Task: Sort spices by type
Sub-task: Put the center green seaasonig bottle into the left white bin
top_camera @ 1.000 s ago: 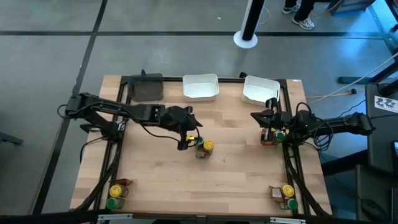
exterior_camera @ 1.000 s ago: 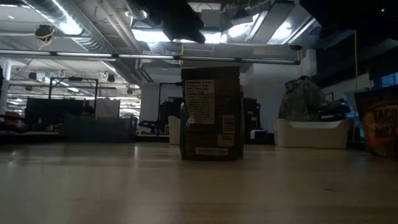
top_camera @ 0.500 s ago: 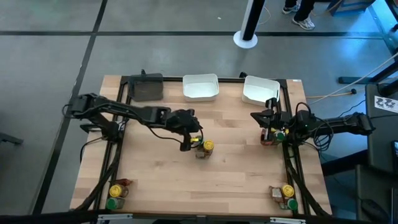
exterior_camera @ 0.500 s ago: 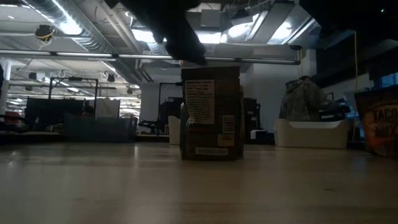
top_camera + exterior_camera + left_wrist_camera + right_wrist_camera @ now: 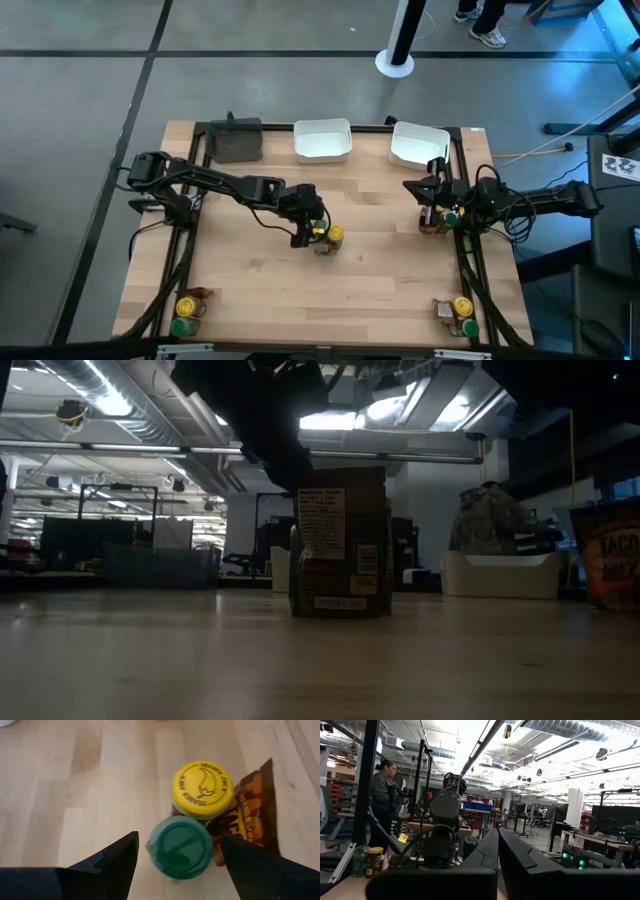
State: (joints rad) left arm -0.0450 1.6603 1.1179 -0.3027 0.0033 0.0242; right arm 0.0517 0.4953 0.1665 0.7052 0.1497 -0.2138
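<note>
At the table's centre stand a green-lidded jar (image 5: 180, 849), a yellow-lidded jar (image 5: 202, 788) and a reddish-brown spice packet (image 5: 250, 815), all three touching. In the high view this cluster (image 5: 327, 238) sits just right of my left gripper (image 5: 310, 228). That gripper (image 5: 179, 845) is open and points down, one finger on each side of the green jar, with a gap at each. My right gripper (image 5: 415, 188) is shut (image 5: 498, 837) and held level beside another spice cluster (image 5: 441, 219) near the right edge.
A dark tray (image 5: 235, 140) and two white trays (image 5: 322, 140) (image 5: 418, 145) line the far edge. More spice clusters stand at the near left corner (image 5: 186, 311) and the near right corner (image 5: 458, 314). A person (image 5: 384, 795) stands beyond the table.
My left gripper has moved straight down, onto the centre cluster; in the low view the dark arm has dropped closer to the packet's top. The spices have stayed put.
</note>
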